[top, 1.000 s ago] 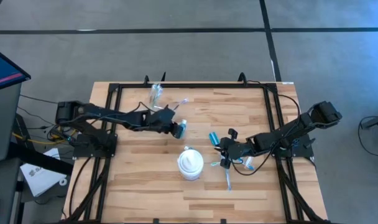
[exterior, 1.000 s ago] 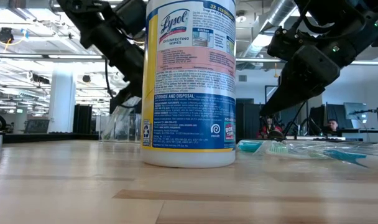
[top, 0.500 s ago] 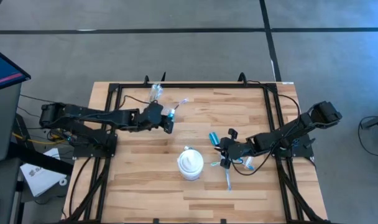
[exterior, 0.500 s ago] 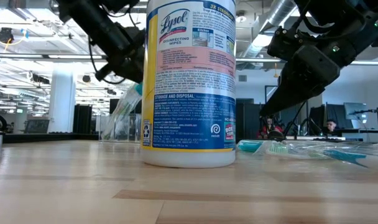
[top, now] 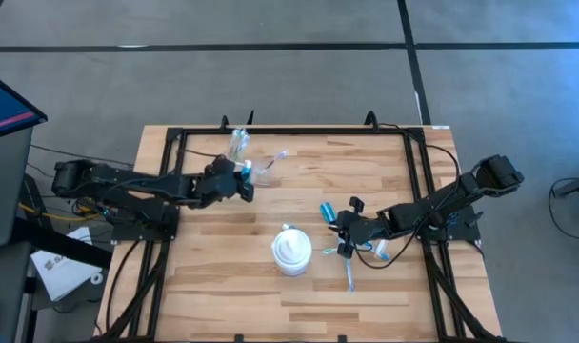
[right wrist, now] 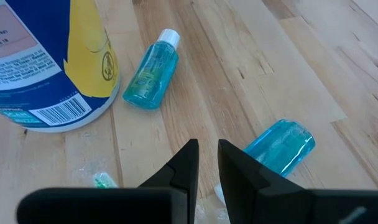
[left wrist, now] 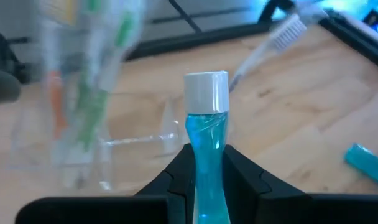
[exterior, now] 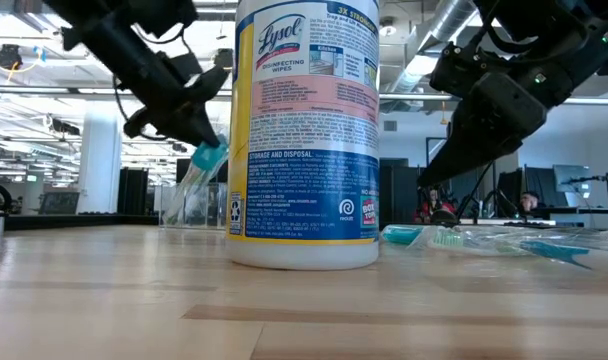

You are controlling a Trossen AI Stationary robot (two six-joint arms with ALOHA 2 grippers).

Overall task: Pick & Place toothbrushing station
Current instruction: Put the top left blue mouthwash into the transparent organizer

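Jaws of the left gripper (left wrist: 204,171) pinch a blue white-capped tube (left wrist: 206,134) above the counter's (top: 385,286) far-left corner, near a clear cup (top: 238,143). Right gripper (right wrist: 206,163), jaws narrow and empty, hovers beside the Lysol wipes tub (top: 291,250); bare wood lies beyond.

Grey tiled floor (top: 289,57) around the wooden table (top: 223,286); beyond, open-plan room with exposed ceiling ducts (exterior: 454,15).

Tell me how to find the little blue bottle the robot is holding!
Find the big white wipes tub mid-table, then look toward the clear cup at the far edge. Beside it the left end effector pinches a blue tube with a white cap. It alone is up off the wood; other blue tubes lie flat.
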